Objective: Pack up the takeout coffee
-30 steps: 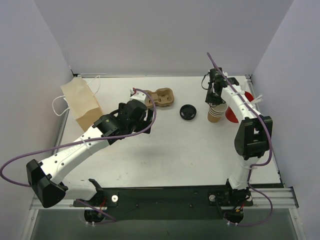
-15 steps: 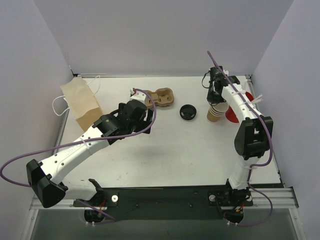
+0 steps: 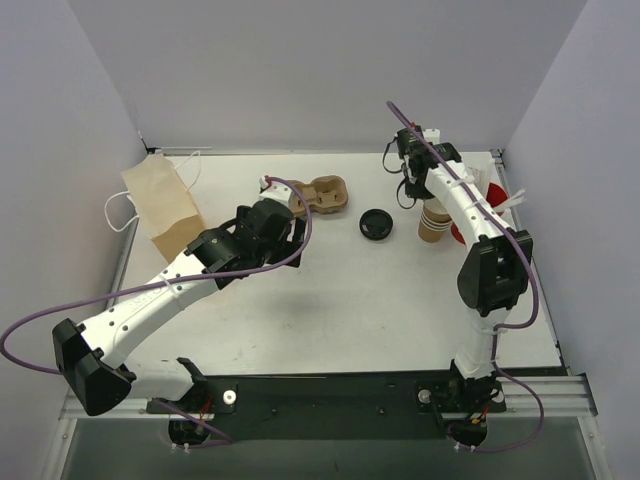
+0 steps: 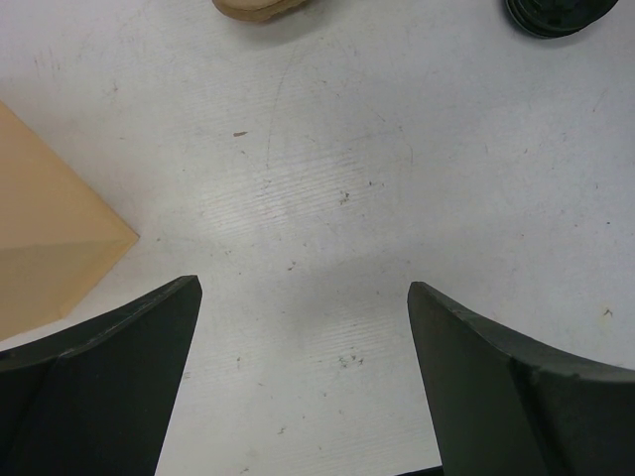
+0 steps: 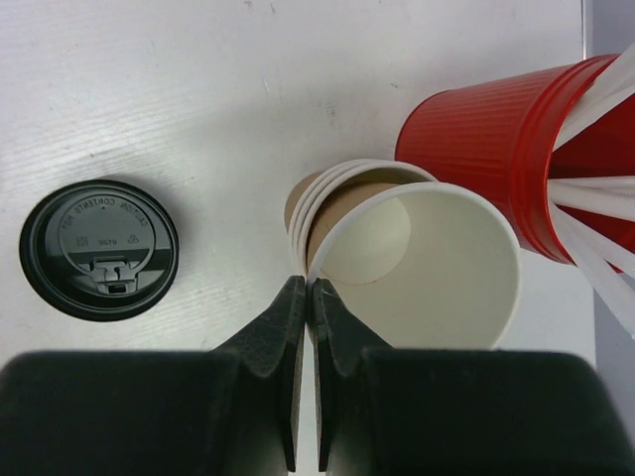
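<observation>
Nearest the bases, toward nine o'clock on the table (image 3: 380,300), the left gripper (image 4: 303,288) hangs over bare surface with its jaws wide apart. It is close to the paper bag (image 3: 160,205) at ten o'clock and the cup carrier (image 3: 322,195) at twelve, probably waiting to receive. Farther off, past the black lid (image 5: 99,248) lying flat at one o'clock, the right gripper (image 5: 308,288) is pinched tight on the rim of the takeout coffee cup (image 5: 437,268), which is tilted over the stack of cups (image 5: 298,213) beside the red cup (image 5: 476,139) at two o'clock, a rim grip that I judge is meant to peel one cup free.
</observation>
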Motion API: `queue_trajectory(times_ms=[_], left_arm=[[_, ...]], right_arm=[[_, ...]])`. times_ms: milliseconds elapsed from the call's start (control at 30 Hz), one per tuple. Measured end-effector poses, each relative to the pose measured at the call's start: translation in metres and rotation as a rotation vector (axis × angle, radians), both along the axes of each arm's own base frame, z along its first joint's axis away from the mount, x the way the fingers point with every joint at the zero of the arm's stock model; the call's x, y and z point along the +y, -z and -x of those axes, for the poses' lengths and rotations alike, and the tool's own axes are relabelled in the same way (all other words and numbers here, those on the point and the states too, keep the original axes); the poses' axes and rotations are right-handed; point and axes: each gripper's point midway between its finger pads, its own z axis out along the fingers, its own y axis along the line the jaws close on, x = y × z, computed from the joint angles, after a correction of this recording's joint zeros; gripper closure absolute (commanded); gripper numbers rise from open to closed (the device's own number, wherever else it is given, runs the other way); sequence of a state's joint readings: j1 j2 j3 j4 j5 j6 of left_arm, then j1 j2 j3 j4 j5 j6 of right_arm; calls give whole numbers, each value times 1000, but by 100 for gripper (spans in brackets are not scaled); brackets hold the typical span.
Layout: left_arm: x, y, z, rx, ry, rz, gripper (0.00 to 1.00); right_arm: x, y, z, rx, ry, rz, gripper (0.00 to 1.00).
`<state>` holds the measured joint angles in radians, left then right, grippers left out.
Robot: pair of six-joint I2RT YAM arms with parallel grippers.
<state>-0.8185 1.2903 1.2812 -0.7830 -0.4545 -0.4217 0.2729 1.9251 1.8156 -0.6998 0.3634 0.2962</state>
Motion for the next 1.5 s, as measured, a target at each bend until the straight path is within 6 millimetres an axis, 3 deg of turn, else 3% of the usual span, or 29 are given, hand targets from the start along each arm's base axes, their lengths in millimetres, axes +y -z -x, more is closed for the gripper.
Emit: queue_trajectory(times_ms=[167,567,667,767,967,1133,1300,1500], left_arm=[[0,0,0,3,0,2,4],[7,-1,-4,-1,-11,-2,4],[11,-4,-6,-8,-23,3,4],[19,-10,-8,-24,-54,19,3],[40,-28,-8,-63,-132,71,3],[48,-44,-2,-101,-161,121,3],[54,-51,1,-118,-181,146,3],[59,-53,3,-120,-191,150,3]], right_arm=[[4,-1,6,30,-22,73,100],[1,-75,-7,-111,-2,107,100],[12,-84,-1,-120,-23,105,100],[38,-86,17,-112,-79,93,100],[113,-55,85,-32,-264,41,100],[168,-1,136,68,-372,-20,100],[212,34,161,101,-420,-64,100],[249,57,171,104,-444,-115,98]])
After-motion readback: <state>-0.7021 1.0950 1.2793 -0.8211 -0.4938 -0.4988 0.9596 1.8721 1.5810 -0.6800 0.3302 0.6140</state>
